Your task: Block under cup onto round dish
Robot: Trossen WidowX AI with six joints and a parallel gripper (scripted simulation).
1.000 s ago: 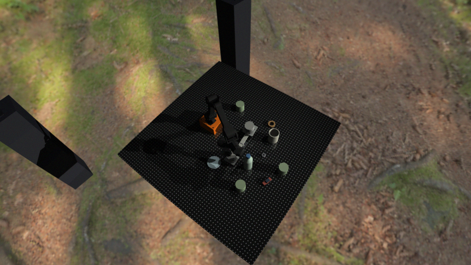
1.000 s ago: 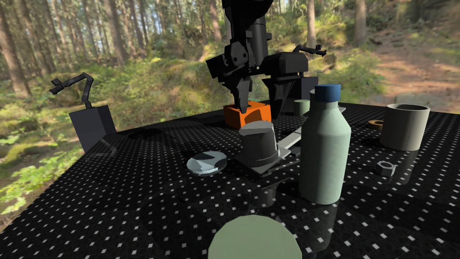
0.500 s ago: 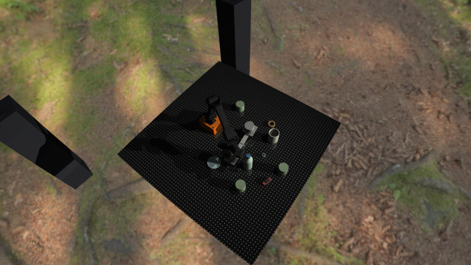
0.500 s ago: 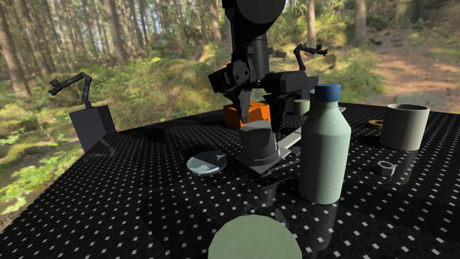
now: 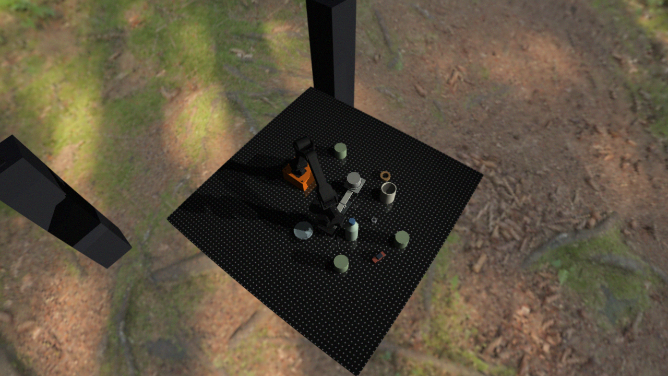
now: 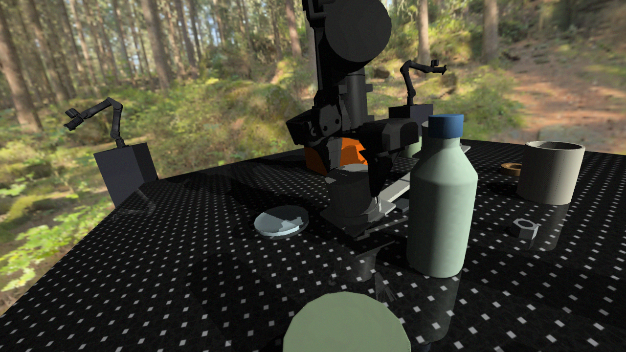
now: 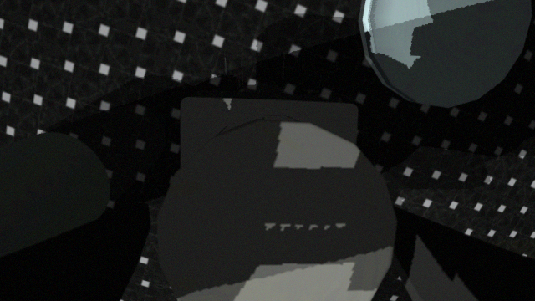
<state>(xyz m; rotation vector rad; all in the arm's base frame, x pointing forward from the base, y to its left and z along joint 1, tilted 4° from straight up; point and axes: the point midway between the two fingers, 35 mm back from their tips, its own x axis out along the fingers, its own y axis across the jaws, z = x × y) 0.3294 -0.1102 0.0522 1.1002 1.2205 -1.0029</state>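
My gripper (image 5: 329,225) (image 6: 354,184) (image 7: 267,216) is open, with its fingers on either side of the near grey cup (image 6: 347,192) (image 7: 272,201). Nothing is gripped. This cup stands on the near end of the balance (image 5: 344,201) (image 6: 396,188) (image 7: 334,112). That end looks lower, and the cup leans slightly outward. In the top view the arm hides most of it. The other cup (image 5: 353,179) stands on the far end. The pale round dish (image 5: 303,230) (image 6: 273,224) (image 7: 464,75) lies beside the near end, with nothing on it. No block shows.
A green bottle (image 5: 352,231) (image 6: 442,196) (image 7: 50,192) stands close to the near cup. A beige mug (image 5: 387,198) (image 6: 549,175), a nut (image 6: 523,232), a wooden ring (image 6: 509,171), a red toy car (image 5: 378,256) and green cylinders (image 5: 341,263) (image 6: 346,323) stand or lie farther off.
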